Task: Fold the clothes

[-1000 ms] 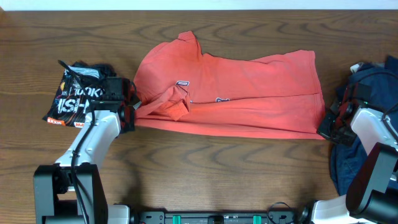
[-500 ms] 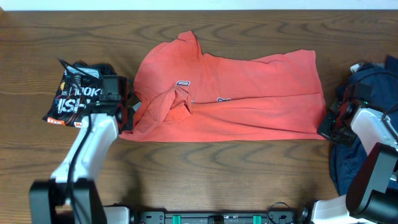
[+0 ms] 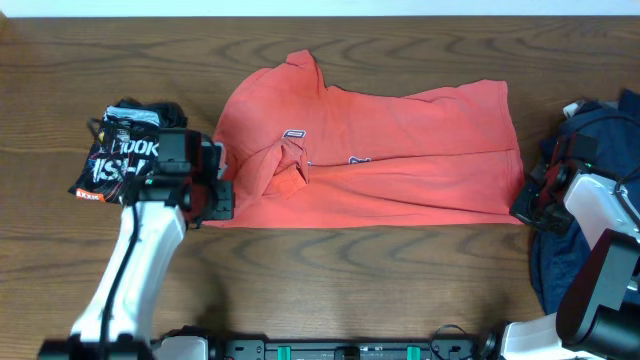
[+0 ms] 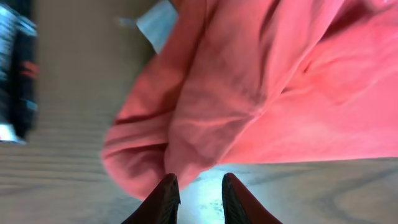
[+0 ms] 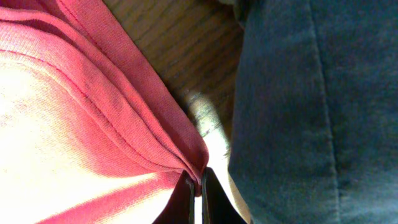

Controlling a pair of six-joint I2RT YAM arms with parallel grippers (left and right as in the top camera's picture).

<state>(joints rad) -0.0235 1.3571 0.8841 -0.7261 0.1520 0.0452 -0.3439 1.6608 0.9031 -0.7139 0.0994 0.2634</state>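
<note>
The coral-red T-shirt (image 3: 400, 150) lies folded lengthwise across the middle of the table, its white-and-navy print partly showing. My left gripper (image 3: 216, 192) sits at the shirt's left end. In the left wrist view its jaws (image 4: 198, 182) are parted over bare wood, and the bunched red cloth (image 4: 186, 130) lies just ahead of them, not between them. My right gripper (image 3: 522, 207) is at the shirt's lower right corner. In the right wrist view it (image 5: 200, 177) is shut on the pinched red hem (image 5: 155, 130).
A black shirt with white lettering (image 3: 122, 160) lies crumpled left of my left gripper. A navy blue shirt (image 3: 600, 150) is heaped at the right edge, right beside my right gripper (image 5: 311, 99). Bare wooden table (image 3: 330, 280) runs along the front.
My left gripper has parted its jaws and let go of the shirt's left end, which now rests on the table. The left arm has risen slightly and moved toward the shirt's middle. The right arm has not moved.
</note>
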